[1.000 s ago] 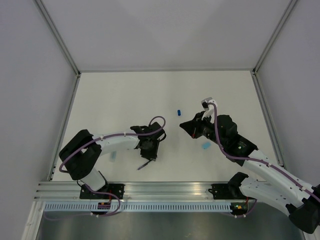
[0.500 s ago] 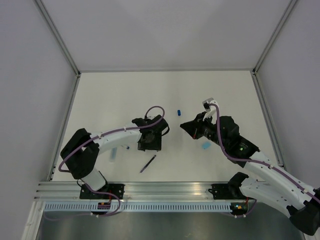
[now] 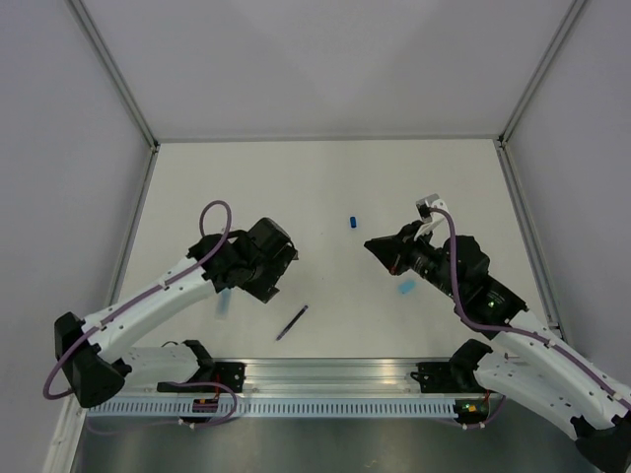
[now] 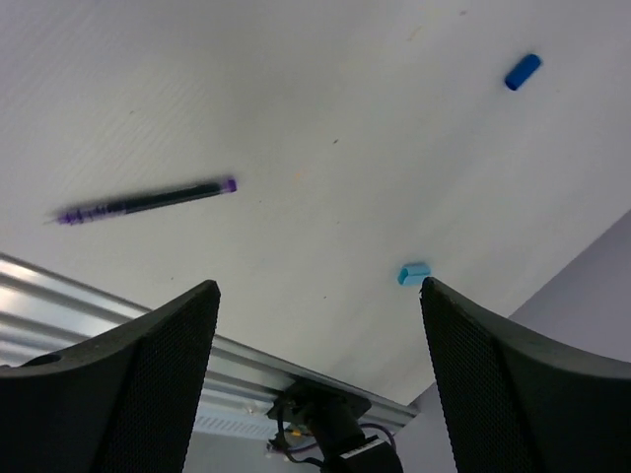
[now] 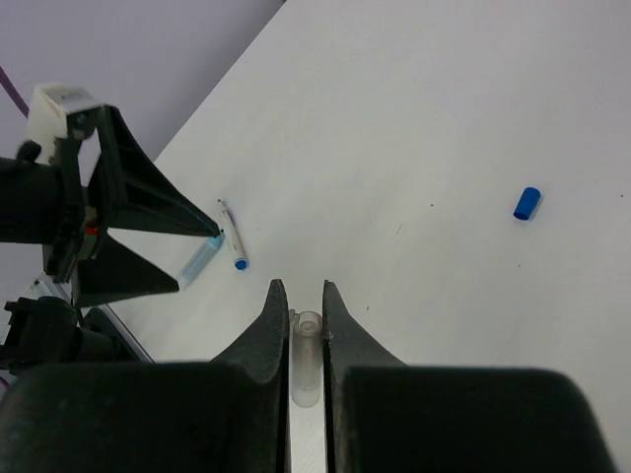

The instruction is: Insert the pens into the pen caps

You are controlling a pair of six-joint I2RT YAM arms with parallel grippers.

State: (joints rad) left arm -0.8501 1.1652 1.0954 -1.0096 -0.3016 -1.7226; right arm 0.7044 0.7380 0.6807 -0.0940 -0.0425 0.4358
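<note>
The slim dark pen (image 3: pixel 292 322), purple at its ends, lies flat near the near edge of the tabletop (image 3: pixel 246 187). The stubby dark blue cap (image 3: pixel 352 221) sits mid-tabletop, and the light blue cap (image 3: pixel 404 287) is nearer the right edge. The left tool (image 4: pixel 318 286) stands wide apart. The right tool (image 5: pixel 305 291) is clamped on a clear tube (image 5: pixel 306 365).

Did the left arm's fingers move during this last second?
Yes. The left fingers drew leftward and away from the front rail, farther from the dark blue cap, leaving the dark pen behind.
</note>
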